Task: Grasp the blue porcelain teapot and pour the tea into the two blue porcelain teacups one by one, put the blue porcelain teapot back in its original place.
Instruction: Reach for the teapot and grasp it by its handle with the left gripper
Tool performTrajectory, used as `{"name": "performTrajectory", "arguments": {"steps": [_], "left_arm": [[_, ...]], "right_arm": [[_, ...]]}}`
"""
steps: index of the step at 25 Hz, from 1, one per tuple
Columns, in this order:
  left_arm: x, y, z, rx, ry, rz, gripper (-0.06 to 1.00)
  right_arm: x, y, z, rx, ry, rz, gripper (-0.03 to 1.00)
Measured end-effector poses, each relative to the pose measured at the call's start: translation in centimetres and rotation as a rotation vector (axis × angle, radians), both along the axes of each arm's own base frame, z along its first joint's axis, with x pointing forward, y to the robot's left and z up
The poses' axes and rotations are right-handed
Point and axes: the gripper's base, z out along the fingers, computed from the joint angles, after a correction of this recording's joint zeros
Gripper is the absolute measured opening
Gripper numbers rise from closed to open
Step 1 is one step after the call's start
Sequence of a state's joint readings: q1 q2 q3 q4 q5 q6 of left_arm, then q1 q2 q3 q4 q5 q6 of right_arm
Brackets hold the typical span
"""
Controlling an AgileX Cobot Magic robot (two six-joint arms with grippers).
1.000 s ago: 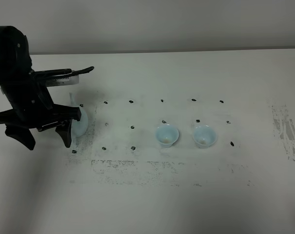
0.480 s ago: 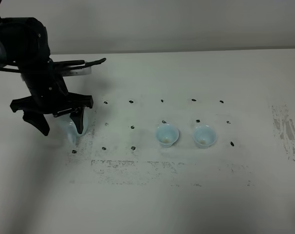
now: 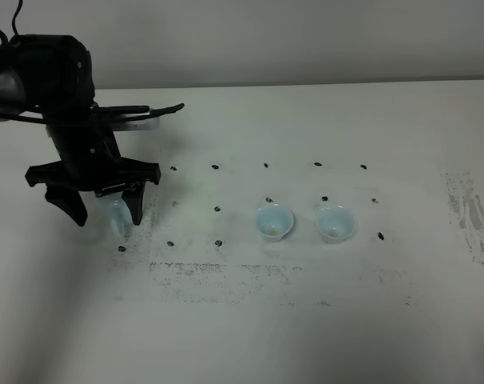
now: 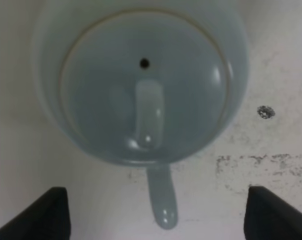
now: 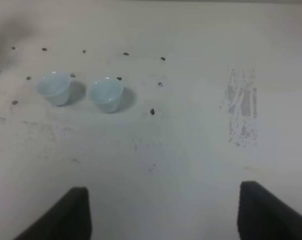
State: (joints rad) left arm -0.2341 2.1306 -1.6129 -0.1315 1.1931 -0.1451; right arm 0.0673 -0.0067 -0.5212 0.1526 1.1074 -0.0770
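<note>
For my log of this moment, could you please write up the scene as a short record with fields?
teapot: upright on the table, lid on, at the left of the high view
left gripper: open, over the teapot, fingers spread wider than it, no contact visible
cups: left cup and right cup, upright, side by side, not touching, to the right of the teapot
right gripper: open, holding nothing, out of the high view
pouring: not yet begun

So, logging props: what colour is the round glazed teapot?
The teapot is plain pale blue; left wrist view.
</note>
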Motion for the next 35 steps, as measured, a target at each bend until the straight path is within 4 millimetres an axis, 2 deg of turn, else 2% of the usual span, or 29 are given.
{"name": "performTrajectory", "arguments": {"steps": [9, 16, 35], "left_arm": [[0.0, -0.1, -0.6, 0.013, 0.013, 0.008, 0.07], [0.1, -0.2, -2.0, 0.025, 0.049, 0.025, 0.07], [0.2, 0.0, -2.0, 0.069, 0.042, 0.058, 0.07]], "right_arm": [[0.0, 0.0, 0.0, 0.000, 0.000, 0.000, 0.59], [0.0, 0.0, 0.0, 0.000, 0.000, 0.000, 0.59], [0.0, 0.0, 0.0, 0.000, 0.000, 0.000, 0.59]]}}
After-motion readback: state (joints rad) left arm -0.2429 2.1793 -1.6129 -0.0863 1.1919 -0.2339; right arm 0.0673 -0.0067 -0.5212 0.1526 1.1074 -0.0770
